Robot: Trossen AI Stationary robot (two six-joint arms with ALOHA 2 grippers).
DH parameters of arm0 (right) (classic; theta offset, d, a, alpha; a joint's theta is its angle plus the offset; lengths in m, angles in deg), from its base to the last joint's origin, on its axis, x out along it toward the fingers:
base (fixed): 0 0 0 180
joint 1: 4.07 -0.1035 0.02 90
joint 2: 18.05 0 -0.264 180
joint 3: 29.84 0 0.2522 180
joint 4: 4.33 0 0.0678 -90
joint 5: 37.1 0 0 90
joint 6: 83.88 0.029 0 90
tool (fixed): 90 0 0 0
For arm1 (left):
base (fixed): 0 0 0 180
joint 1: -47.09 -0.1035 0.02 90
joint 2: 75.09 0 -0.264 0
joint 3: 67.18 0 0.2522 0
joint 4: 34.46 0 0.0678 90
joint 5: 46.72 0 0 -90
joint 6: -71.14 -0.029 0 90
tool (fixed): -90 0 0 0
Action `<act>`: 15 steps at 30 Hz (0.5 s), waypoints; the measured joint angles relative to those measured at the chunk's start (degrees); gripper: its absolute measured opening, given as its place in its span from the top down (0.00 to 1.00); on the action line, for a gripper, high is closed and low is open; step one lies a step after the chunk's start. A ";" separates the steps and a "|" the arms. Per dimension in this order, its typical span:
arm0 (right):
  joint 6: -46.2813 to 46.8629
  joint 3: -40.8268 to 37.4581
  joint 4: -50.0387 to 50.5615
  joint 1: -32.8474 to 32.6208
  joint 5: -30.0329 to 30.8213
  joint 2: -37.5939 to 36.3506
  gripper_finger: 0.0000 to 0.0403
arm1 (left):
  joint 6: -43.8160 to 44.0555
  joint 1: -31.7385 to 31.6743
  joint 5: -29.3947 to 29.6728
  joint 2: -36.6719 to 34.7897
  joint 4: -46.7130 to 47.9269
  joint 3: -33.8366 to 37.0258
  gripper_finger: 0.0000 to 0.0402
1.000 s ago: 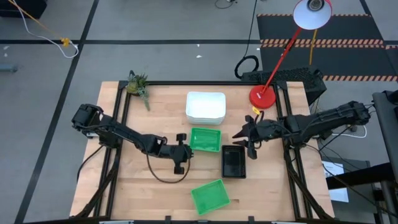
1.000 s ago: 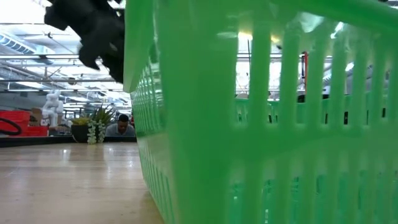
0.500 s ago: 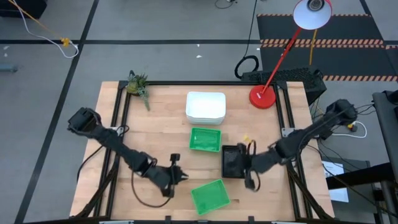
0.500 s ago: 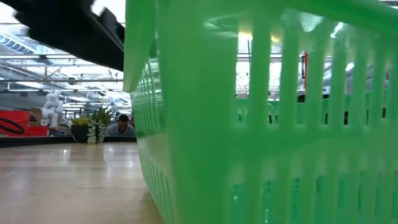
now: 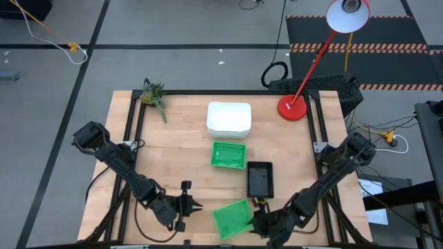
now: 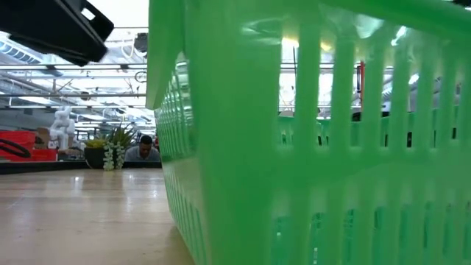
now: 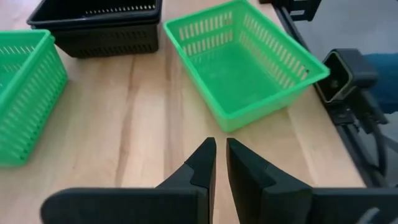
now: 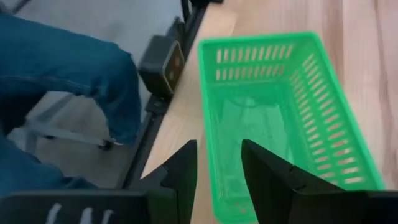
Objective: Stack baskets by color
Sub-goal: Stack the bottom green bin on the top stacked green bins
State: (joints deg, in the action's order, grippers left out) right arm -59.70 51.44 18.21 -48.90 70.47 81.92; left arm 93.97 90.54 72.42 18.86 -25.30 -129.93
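A green basket (image 5: 232, 218) stands by the table's near edge, seen also in the wrist views (image 7: 242, 62) (image 8: 280, 124), and it fills the low view (image 6: 309, 147). Another green basket (image 5: 228, 155) sits mid-table, black baskets (image 5: 259, 180) lie right of it, and stacked white baskets (image 5: 229, 119) stand farther back. My left gripper (image 5: 190, 206) (image 7: 220, 155) hovers shut and empty, left of the near green basket. My right gripper (image 5: 259, 221) (image 8: 217, 162) is open at that basket's right end. Its fingers stand above either side of the basket's near long wall (image 8: 208, 155).
A red lamp base (image 5: 292, 108) stands at the far right and a small plant (image 5: 154, 93) at the far left corner. A camera block (image 8: 161, 62) sits on the table's near edge, with a person's leg in jeans (image 8: 62, 81) just beyond it.
Both grippers have swung from mid-table toward the near edge. The left has gone from beside the far green basket to the left of the near one. The right has gone from by the black baskets down to the near green basket's right end. The baskets have stayed put.
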 joint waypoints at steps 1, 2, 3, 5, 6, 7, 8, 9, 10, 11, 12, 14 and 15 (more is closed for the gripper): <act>0.72 0.49 0.25 -0.12 0.23 0.90 0.69 | 0.49 0.36 0.05 0.00 -0.02 0.00 0.90; 1.54 0.68 0.29 -0.22 0.26 1.61 0.68 | 1.06 0.77 0.10 0.00 -0.02 0.00 0.90; 2.28 0.71 0.44 -0.30 0.32 2.30 0.67 | 1.68 1.15 0.32 0.00 -0.05 0.00 0.90; 3.38 0.74 0.63 -0.30 0.42 3.21 0.64 | 2.54 1.99 1.18 0.00 -0.07 0.00 0.90; 3.61 0.75 0.62 -0.30 0.36 3.54 0.63 | 2.88 2.35 1.72 0.00 -0.07 0.00 0.90; 3.63 0.77 0.52 -0.30 0.31 3.92 0.62 | 3.25 2.67 2.32 0.00 -0.07 0.00 0.90; 3.61 0.77 0.56 -0.32 0.09 4.12 0.62 | 3.63 2.97 2.65 0.00 -0.09 0.00 0.90; 3.40 0.77 0.75 -0.32 0.08 4.34 0.62 | 4.14 3.30 2.96 0.00 -0.11 0.00 0.90; 3.23 0.77 0.96 -0.32 0.12 4.52 0.62 | 4.69 3.51 3.14 0.00 -0.11 0.00 0.90; 2.92 0.77 0.89 -0.32 0.15 4.69 0.62 | 5.17 3.69 3.40 0.00 -0.15 0.00 0.90; 2.50 0.77 0.92 -0.32 0.15 4.83 0.63 | 5.65 3.93 3.50 0.00 -0.17 0.00 0.90; 1.71 0.77 1.24 -0.30 0.07 5.01 0.65 | 6.27 4.26 3.65 0.00 -0.17 0.00 0.90; 1.46 0.69 1.45 -0.30 -0.09 5.01 0.67 | 6.46 4.38 3.94 0.00 -0.20 0.00 0.90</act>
State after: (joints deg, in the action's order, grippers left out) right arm -58.23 52.14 19.66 -49.20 70.38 86.92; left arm 100.42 94.92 76.36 18.86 -25.49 -129.93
